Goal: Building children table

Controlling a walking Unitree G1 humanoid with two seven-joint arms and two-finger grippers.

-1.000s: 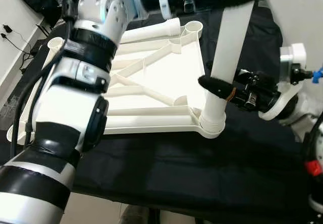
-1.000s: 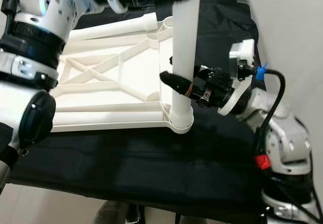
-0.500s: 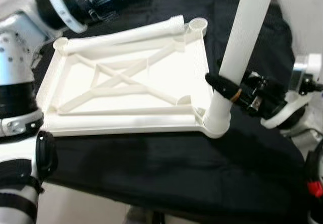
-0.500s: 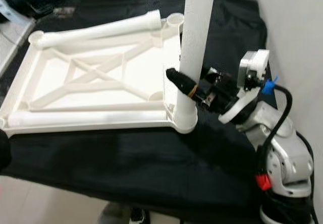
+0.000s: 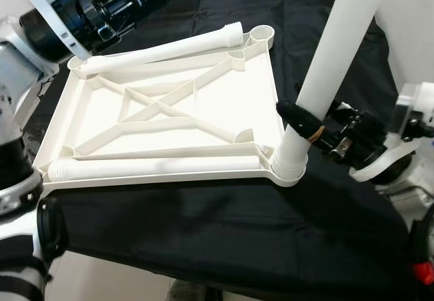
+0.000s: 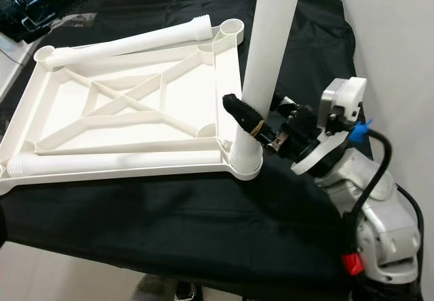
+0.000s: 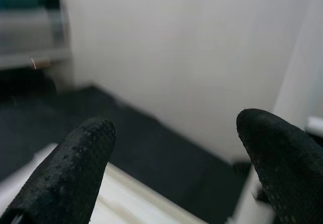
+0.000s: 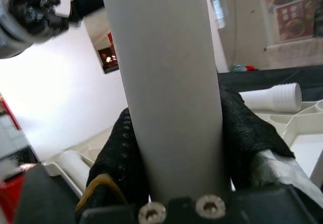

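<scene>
Right gripper [image 6: 252,126]: jaws clenched on the white plastic tube leg [image 6: 270,50], low on the tube; we see it standing upright in the corner socket of the white ribbed plastic tabletop [image 5: 169,111]. Tabletop lies underside-up on the black-clothed table [image 5: 224,226], two more white threaded legs [image 5: 163,47] lying along its edges. Left gripper [image 7: 176,158]: jaws released, raised off the far left corner.

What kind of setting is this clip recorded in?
Probably an indoor room serving as an assembly workspace: a black cloth-covered table against a plain white wall, holding an upside-down white plastic tabletop with one leg upright.
</scene>
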